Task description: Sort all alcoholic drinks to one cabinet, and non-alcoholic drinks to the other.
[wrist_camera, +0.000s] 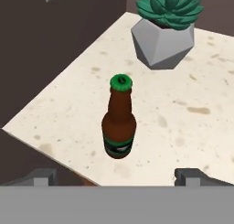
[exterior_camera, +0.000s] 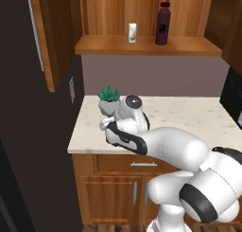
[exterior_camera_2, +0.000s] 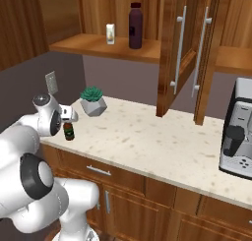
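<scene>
A small brown beer bottle [wrist_camera: 119, 123] with a green cap and green label stands upright on the counter near its left front corner. The same beer bottle [exterior_camera_2: 69, 131] sits just under my hand. My gripper [wrist_camera: 116, 176] is open, its fingertips [wrist_camera: 42, 176] spread wide on either side, above the bottle and apart from it. In the open upper cabinet, the white carton [exterior_camera: 132, 32] and the dark purple bottle [exterior_camera: 163, 23] stand side by side on the shelf; the carton [exterior_camera_2: 110, 34] is left of the purple bottle [exterior_camera_2: 135, 19].
A green succulent in a grey faceted pot [wrist_camera: 163, 33] stands just behind the beer bottle. A dark wall borders the counter [exterior_camera_2: 147, 136] on the left. Open cabinet doors [exterior_camera_2: 179, 53] hang over the middle, and a coffee machine [exterior_camera_2: 238, 136] stands at the far right.
</scene>
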You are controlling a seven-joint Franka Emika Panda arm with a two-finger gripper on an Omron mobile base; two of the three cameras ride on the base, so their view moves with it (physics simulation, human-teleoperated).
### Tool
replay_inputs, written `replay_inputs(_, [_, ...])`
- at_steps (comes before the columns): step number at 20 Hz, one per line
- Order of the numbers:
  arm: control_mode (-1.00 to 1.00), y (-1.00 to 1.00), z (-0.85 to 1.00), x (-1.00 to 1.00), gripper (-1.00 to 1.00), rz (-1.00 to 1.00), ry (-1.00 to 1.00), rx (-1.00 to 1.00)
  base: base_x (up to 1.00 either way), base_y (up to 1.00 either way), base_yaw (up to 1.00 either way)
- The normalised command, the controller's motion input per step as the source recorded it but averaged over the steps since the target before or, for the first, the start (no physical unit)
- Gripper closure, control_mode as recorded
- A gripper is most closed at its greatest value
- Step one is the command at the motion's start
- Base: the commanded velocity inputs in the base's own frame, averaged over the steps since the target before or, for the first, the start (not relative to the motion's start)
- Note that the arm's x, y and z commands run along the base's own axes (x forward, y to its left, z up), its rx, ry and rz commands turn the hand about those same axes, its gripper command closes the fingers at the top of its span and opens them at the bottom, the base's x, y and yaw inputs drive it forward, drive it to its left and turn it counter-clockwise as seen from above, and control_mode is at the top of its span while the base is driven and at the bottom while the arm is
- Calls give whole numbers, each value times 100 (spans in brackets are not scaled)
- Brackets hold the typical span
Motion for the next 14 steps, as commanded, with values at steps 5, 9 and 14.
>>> replay_inputs(5, [-100,2,-10,15,-100,-1,0,0,0,0,0])
replay_inputs(9, [-100,2,-5,12,-100,-1,0,0,0,0,0])
replay_inputs(14, [-100,3,-5,11,-100,-1,0,0,0,0,0])
